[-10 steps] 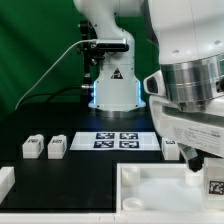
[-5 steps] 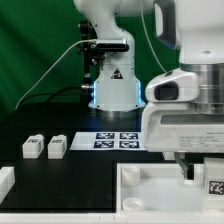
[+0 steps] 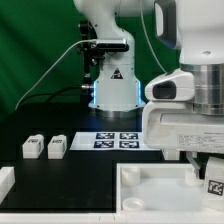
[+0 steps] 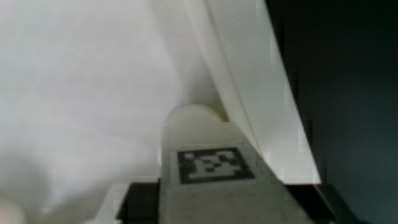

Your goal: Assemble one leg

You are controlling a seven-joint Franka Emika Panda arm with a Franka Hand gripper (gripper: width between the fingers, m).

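1. The pincer (image 3: 203, 172) pinches the leg (image 4: 215, 160) between its fingers, tag facing the wrist camera, so the piece stays aligned for seating
2. Directly beneath it lies the large white panel (image 3: 150, 190), probably the leg's destination
3. Two spare legs (image 3: 44, 147) rest on the counter (image 3: 80, 170), well apart from the pincer, beside the marker board (image 3: 118, 140)
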